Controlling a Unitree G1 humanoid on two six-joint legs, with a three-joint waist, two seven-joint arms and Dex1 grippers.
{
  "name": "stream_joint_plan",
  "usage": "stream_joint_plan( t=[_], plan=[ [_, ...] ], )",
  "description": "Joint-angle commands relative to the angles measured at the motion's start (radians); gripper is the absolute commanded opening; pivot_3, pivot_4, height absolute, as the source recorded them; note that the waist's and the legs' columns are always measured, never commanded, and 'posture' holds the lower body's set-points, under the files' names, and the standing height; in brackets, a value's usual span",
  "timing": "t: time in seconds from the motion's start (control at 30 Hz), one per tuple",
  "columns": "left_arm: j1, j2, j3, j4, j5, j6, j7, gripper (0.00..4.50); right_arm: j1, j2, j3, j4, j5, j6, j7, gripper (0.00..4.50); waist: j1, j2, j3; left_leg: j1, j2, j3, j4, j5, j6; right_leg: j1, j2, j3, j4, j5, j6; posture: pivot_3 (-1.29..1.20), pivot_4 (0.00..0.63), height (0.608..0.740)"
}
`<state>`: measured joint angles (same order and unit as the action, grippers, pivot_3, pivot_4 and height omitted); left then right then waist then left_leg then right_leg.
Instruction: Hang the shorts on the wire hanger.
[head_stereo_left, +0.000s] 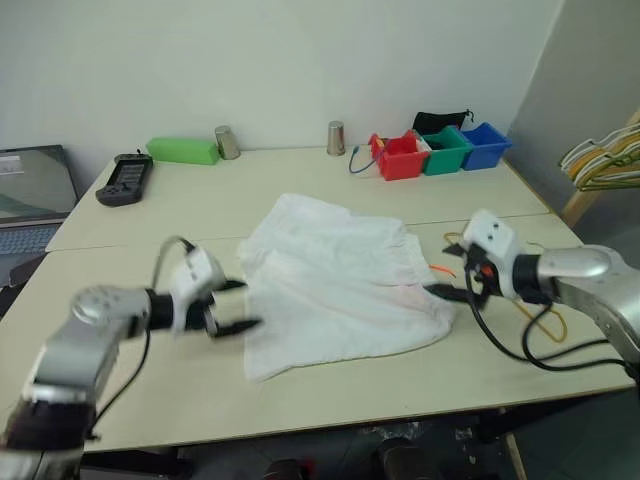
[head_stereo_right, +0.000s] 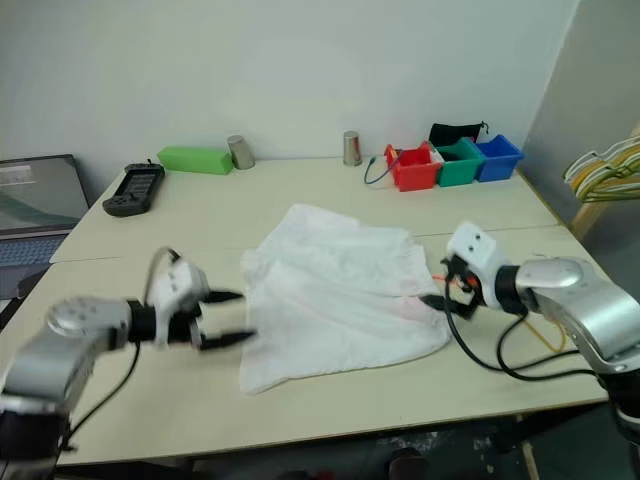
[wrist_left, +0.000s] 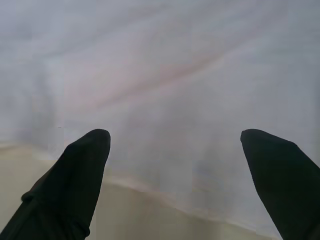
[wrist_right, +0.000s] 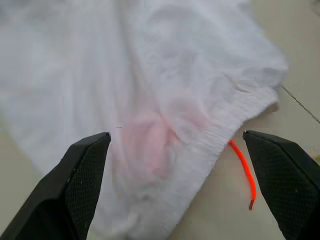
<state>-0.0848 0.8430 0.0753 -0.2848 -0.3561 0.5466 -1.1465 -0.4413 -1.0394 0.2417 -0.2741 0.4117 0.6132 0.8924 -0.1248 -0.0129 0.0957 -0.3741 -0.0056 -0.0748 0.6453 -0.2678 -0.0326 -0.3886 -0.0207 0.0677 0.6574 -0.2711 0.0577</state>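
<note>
Centre frame, shorts (head_stereo_left: 335, 285) lie flat beside wire hanger (wrist_right: 243, 167). Left gripper (head_stereo_left: 232, 306) and right gripper (head_stereo_left: 447, 282) flank them, both wide, empty. Pinch the waistband only.

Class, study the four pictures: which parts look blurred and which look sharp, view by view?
Left eye view: the left gripper is smeared by motion; the white thin-fabric shorts look sharp. Left wrist view: the shorts are soft, hazy. Right wrist view: the right gripper's fingers and an orange cord end look crisp.
</note>
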Motion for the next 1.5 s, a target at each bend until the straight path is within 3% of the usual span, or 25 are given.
stream_joint_plan(
  t=[0.03,0.17,0.3,0.57,0.77,0.83,1.07,1.4,1.5],
  plan=[
    [0.071,0.012,-0.001,-0.121,-0.023,-0.026,0.003,4.48,0.02,-0.002,0.044,0.091,-0.129,-0.317,0.17,4.49,0.011,-0.003,0.004,0.0,0.0,0.0,0.0,0.0,0.0,0.0,0.0,0.0,0.001,0.0,0.0,-0.06,0.061,0.74],
    [0.157,0.025,-0.053,-0.113,0.058,-0.157,-0.004,4.48,0.043,0.013,0.07,0.202,-0.233,-0.563,0.262,4.49,0.018,-0.002,0.009,0.011,0.0,0.005,0.0,0.0,0.0,0.008,0.0,0.003,0.002,0.0,-0.002,-0.06,0.064,0.74],
    [0.19,0.022,-0.096,-0.084,0.111,-0.255,0.001,4.48,0.039,0.033,0.082,0.317,-0.318,-0.739,0.305,4.49,0.027,-0.002,0.01,0.011,0.0,0.009,0.001,0.0,0.0,0.008,0.001,0.003,0.002,-0.001,-0.006,-0.06,0.064,0.74],
    [0.116,-0.036,-0.189,0.082,0.232,-0.376,0.077,4.48,-0.046,0.115,0.124,0.547,-0.487,-0.954,0.308,4.49,0.04,-0.002,0.009,0.011,0.0,0.011,0.001,0.0,0.0,0.008,0.001,0.004,0.002,0.001,-0.004,-0.07,0.054,0.74],
    [0.104,-0.037,-0.215,0.108,0.261,-0.381,0.089,4.48,-0.092,0.16,0.125,0.634,-0.518,-1.001,0.32,4.49,0.04,-0.002,0.009,0.014,0.0,0.011,0.001,0.0,0.0,0.01,0.0,0.005,0.004,0.002,-0.005,-0.07,0.048,0.74],
    [0.093,-0.039,-0.223,0.109,0.269,-0.378,0.094,4.1,-0.104,0.173,0.125,0.653,-0.517,-1.004,0.331,4.5,0.04,-0.001,0.008,0.016,0.0,0.011,0.001,0.0,0.0,0.011,0.0,0.005,0.004,0.002,-0.005,-0.07,0.046,0.74],
    [0.042,-0.037,-0.229,0.121,0.302,-0.346,0.127,2.67,-0.091,0.196,0.109,0.641,-0.493,-0.984,0.354,3.01,0.04,-0.001,0.008,0.022,0.0,0.011,0.001,0.001,0.001,0.017,0.0,0.005,0.005,0.002,-0.004,-0.07,0.042,0.74],
    [0.028,-0.011,-0.195,0.195,0.283,-0.379,0.122,0.45,-0.099,0.242,0.096,0.627,-0.486,-0.929,0.341,0.39,0.036,-0.001,0.008,0.023,0.001,0.01,0.001,0.001,0.002,0.017,0.001,0.005,0.006,0.002,-0.005,-0.06,0.044,0.74],
    [0.063,0.015,-0.177,0.188,0.277,-0.4,0.111,0.04,-0.088,0.263,0.095,0.587,-0.486,-0.903,0.326,0.0,0.034,-0.001,0.008,0.023,0.002,0.009,0.001,0.001,0.002,0.016,0.001,0.005,0.007,0.002,-0.005,-0.06,0.046,0.74]
  ],
)
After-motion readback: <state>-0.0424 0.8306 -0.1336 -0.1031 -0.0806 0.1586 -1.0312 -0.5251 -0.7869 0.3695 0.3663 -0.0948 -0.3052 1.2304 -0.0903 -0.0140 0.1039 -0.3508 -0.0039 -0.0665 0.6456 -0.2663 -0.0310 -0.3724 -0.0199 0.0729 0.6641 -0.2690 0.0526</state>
